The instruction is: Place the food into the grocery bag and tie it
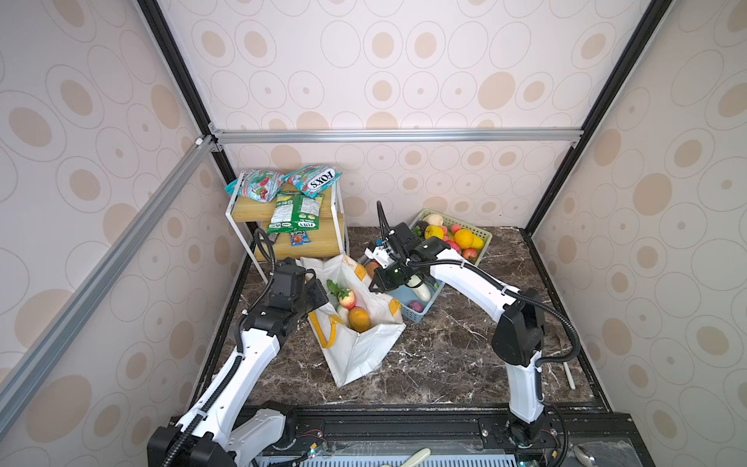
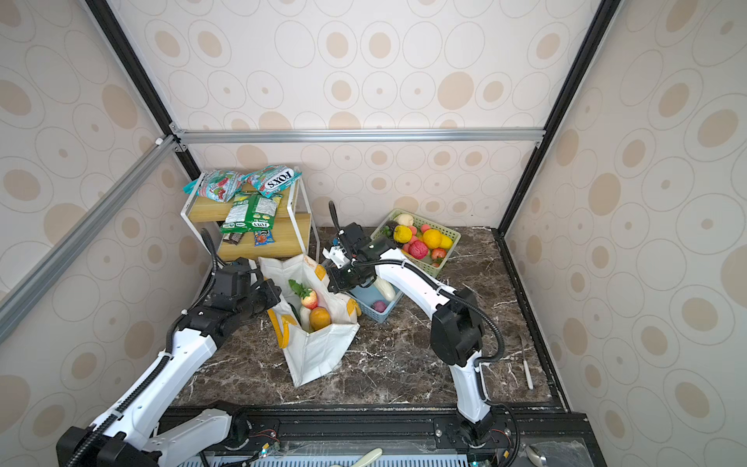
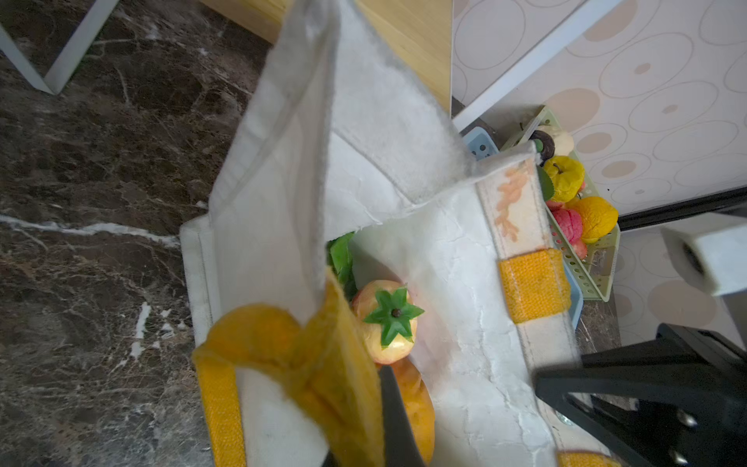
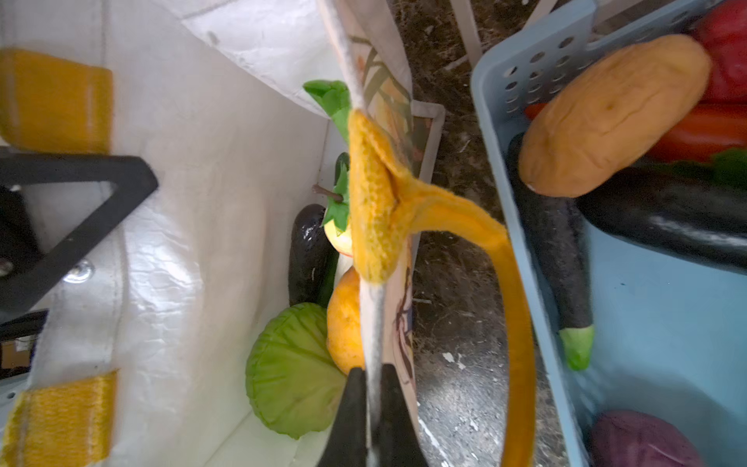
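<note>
The white grocery bag [image 1: 359,347] [image 2: 319,356] stands open at mid-table. My left gripper [image 1: 317,295] [image 3: 359,444] is shut on its left rim, at the yellow handle [image 3: 291,356]. On the opposite side, by the blue basket, my right gripper [image 1: 375,284] [image 4: 372,388] is shut on the right rim. Food lies inside the bag: a peach with a green calyx [image 3: 388,319], an orange [image 1: 359,319], a green cabbage [image 4: 291,368] and a dark eggplant [image 4: 309,250]. More food fills two baskets.
A blue basket [image 1: 416,317] [image 4: 489,121] touches the bag's right side and holds a potato [image 4: 610,113], eggplants and a purple piece. A green basket [image 1: 485,236] of fruit sits behind it. At back left, a wooden shelf [image 1: 323,242] carries snack packets. A white stick [image 1: 570,376] lies at the right edge.
</note>
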